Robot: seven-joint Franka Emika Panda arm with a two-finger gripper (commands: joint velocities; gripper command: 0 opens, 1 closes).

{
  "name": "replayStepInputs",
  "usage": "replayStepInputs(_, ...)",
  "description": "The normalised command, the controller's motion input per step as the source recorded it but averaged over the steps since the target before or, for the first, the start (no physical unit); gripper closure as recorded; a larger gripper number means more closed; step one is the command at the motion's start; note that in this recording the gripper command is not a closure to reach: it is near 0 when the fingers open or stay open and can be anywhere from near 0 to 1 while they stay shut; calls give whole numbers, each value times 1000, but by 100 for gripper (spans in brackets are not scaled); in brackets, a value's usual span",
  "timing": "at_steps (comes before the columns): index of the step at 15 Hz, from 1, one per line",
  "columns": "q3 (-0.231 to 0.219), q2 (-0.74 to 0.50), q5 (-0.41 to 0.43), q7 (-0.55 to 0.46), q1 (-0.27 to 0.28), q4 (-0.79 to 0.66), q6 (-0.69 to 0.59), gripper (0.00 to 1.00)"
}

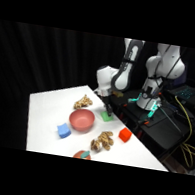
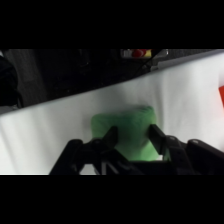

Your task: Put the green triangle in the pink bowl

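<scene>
The green triangle [image 1: 105,117] lies on the white table just right of the pink bowl [image 1: 82,121], which is empty. My gripper [image 1: 108,111] has come down right over the green triangle. In the wrist view the green triangle [image 2: 131,125] fills the space under my gripper [image 2: 133,136]. The two dark fingers stand apart, one over its left part and one at its right edge. They look open, and I see no squeeze on the triangle.
A blue block [image 1: 63,130] lies left of the bowl and a red block [image 1: 125,135] to its right. Tan lumpy clusters [image 1: 83,102] sit behind the bowl and in front of it [image 1: 102,141]. The table's far edge runs close behind the green triangle.
</scene>
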Motion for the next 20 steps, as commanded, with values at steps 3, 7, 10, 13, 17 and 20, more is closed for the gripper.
replayStepInputs(3, 114, 115, 121, -166, -80, 94, 109, 100)
replayStepInputs(7, 72, 45, 40, -57, -30, 64, 91, 95)
replayStepInputs(10, -12, -190, -152, 158, 72, 6, -32, 90)
replayStepInputs(13, -112, -505, -345, 357, 175, -63, -252, 84)
replayStepInputs(17, -132, -647, -413, 390, 192, -66, -429, 79)
replayStepInputs(20, -79, -412, -409, 261, 124, 178, -480, 79)
